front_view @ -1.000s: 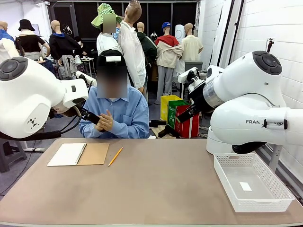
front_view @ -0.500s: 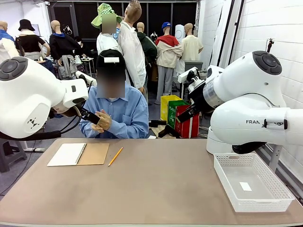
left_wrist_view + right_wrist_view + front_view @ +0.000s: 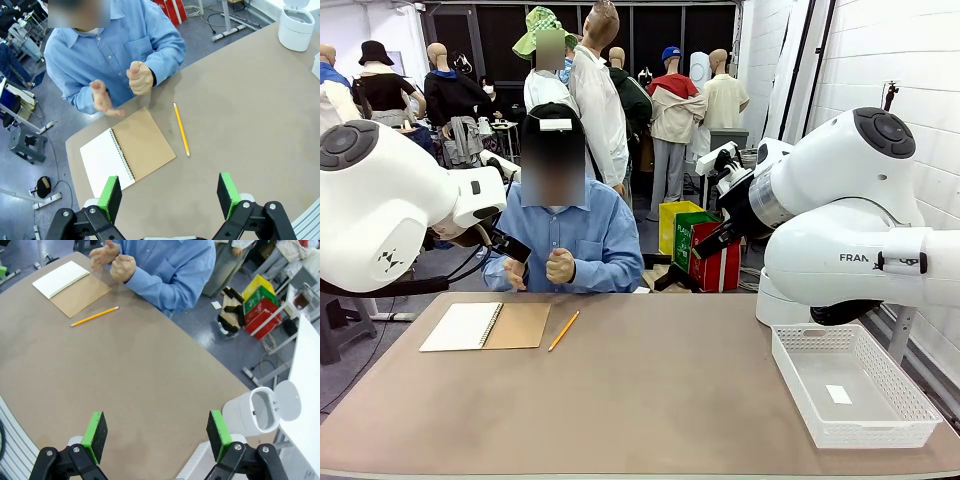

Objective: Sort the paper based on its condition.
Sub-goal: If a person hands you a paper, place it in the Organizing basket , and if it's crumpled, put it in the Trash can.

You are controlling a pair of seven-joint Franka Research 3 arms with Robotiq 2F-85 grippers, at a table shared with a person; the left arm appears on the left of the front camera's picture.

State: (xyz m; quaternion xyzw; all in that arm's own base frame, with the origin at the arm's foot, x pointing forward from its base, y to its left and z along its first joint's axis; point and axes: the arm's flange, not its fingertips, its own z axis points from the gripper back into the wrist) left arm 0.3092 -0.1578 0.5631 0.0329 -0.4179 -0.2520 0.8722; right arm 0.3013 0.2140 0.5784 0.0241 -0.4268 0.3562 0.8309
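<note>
Person's hands (image 3: 560,266) are parting near the table's (image 3: 650,400) far edge, left jaws and right jaws are hanging wide open, empty, and sorting is not beginning yet, paper seemingly sitting bound in the far-left notebook (image 3: 485,326).

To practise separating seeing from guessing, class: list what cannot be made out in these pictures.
Front view: the tag in the basket is too small to read.
Front view: the person's hand is partly behind the left arm's black hardware.
Left wrist view: a pad of the left gripper covers the notebook's near corner.
Left wrist view: the fist hides any contents.
</note>
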